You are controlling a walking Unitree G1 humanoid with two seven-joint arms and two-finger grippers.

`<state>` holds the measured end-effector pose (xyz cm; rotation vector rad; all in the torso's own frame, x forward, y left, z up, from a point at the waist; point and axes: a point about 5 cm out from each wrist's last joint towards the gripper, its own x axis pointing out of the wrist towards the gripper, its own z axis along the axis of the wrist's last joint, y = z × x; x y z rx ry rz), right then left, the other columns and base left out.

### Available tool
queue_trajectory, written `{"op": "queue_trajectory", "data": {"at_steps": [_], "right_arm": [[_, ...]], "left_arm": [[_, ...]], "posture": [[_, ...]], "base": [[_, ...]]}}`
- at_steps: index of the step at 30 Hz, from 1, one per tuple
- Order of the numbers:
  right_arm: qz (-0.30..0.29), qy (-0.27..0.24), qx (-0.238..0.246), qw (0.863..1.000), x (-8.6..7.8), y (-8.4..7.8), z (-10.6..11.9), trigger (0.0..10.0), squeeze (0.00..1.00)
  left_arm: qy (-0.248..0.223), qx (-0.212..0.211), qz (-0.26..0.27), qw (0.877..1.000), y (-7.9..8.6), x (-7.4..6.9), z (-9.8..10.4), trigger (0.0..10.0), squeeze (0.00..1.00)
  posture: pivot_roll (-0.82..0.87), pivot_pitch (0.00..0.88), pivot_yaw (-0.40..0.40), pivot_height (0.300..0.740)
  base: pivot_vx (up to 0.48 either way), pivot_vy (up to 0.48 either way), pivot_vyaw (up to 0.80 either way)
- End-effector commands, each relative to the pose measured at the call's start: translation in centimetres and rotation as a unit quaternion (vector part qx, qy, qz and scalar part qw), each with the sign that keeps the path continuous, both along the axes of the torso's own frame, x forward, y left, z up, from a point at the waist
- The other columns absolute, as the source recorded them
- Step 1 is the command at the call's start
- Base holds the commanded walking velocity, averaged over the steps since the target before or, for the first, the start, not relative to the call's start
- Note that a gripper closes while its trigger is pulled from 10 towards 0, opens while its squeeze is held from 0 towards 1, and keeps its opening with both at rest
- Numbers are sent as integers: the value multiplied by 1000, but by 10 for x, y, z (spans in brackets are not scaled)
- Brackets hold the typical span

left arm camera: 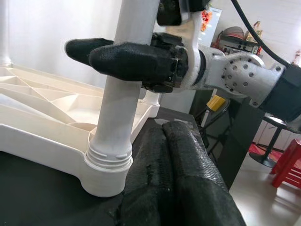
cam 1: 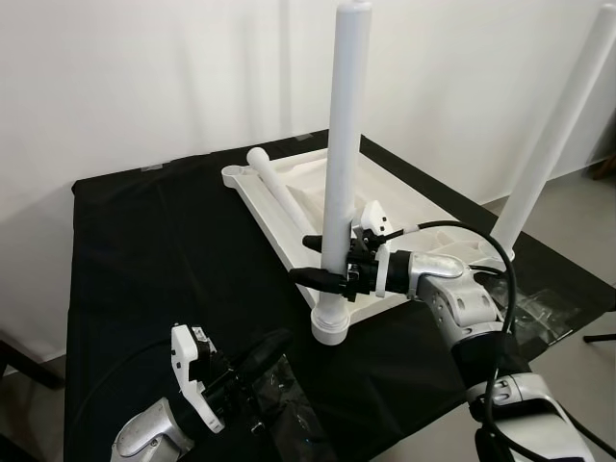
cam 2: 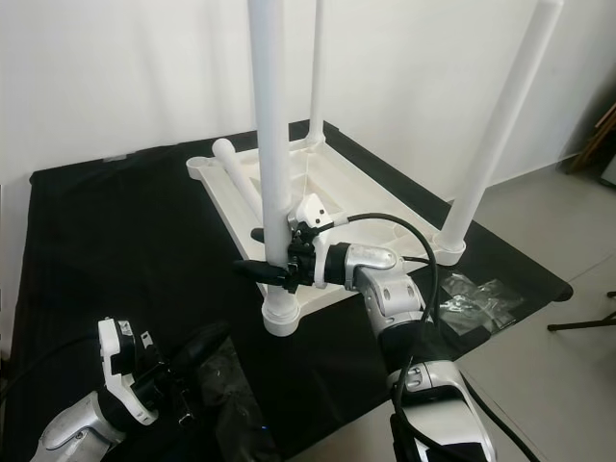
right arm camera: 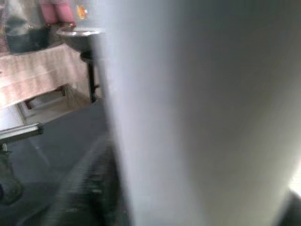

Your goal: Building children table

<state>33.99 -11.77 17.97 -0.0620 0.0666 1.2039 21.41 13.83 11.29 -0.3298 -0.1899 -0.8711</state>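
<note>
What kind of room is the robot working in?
Probably a plain room at home: bare white wall, a black-covered work surface, and an upturned white children's table whose leg the right gripper holds.

A plain room in a home: bare white wall (cam 1: 144,77), tiled floor (cam 1: 577,221), a black-clothed surface (cam 1: 144,250), and red stools (left arm camera: 289,162) nearby.

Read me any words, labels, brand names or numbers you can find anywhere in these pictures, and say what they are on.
None can be read.
The upturned white plastic table top, its white plastic legs and the black cloth are blank.
The right gripper and left gripper show no lettering.
Red and yellow items in the left wrist view's background: too blurred to read.
</note>
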Motion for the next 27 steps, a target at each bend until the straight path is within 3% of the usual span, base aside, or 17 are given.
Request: {"op": "queue_trajectory", "data": {"at_steps": [1, 8, 9, 10, 11, 12, 13, 15, 17, 20, 25, 26, 27], "right_arm": [[14, 17, 4, 1000, -9, 3, -8, 0, 0], [12, 32, 20, 999, -17, 1, -16, 0, 0], [5, 46, 14, 999, -26, 5, -26, 0, 0], [-43, 66, 13, 997, -39, 18, -44, 0, 0], [-132, 27, -31, 990, -45, 27, -53, 0, 0], [-132, 27, -31, 990, -45, 27, -53, 0, 0], [-195, -10, -55, 979, -49, 32, -55, 0, 0], [-195, -10, -55, 979, -49, 32, -55, 0, 0], [-254, 22, -50, 966, -46, 31, -62, 0, 0], [-255, 64, -43, 964, -43, 32, -69, 0, 0], [-249, 77, -34, 965, -44, 32, -69, 0, 0], [-243, 93, -17, 966, -43, 31, -67, 10000, 0], [-243, 93, -17, 966, -43, 31, -67, 10000, 0]], "left_arm": [[2, 2, 1, 1000, -1, -1, -1, 10000, 0], [3, 0, 0, 1000, 0, -2, -1, 10000, 0], [3, 0, 0, 1000, 1, -2, -1, 10000, 0], [3, 1, 0, 1000, 2, -2, -1, 10000, 0], [2, 0, 3, 1000, 4, -1, -1, 10000, 0], [2, 0, 3, 1000, 4, -1, -1, 10000, 0], [2, 1, 5, 1000, 6, -1, -1, 10000, 0], [2, 1, 5, 1000, 6, -1, -1, 10000, 0], [3, -2, 7, 1000, 7, 0, 0, 10000, 0], [4, 4, 1, 1000, 6, 1, -1, 10000, 0], [4, 4, 7, 1000, 7, 1, -1, 10000, 0], [4, 4, 8, 1000, 7, 1, -1, 10000, 0], [4, 4, 8, 1000, 7, 1, -1, 10000, 0]], "posture": [[-48, 0, -30, 740], [-57, 0, -27, 740], [-58, 0, -33, 740], [-62, 0, -32, 740], [-82, 0, -17, 740], [-82, 0, -17, 740], [-93, 0, -8, 740], [-93, 0, -8, 740], [-87, 0, -12, 740], [-75, 0, -14, 740], [-70, 0, -14, 740], [-65, 0, -11, 740], [-65, 0, -11, 740]], "base": [[0, 0, 0], [0, 0, 0], [0, 0, 0], [0, 0, 0], [0, 0, 0], [0, 0, 0], [0, 0, 0], [0, 0, 0], [0, 0, 0], [0, 0, 0], [0, 0, 0], [0, 0, 0], [0, 0, 0]]}}
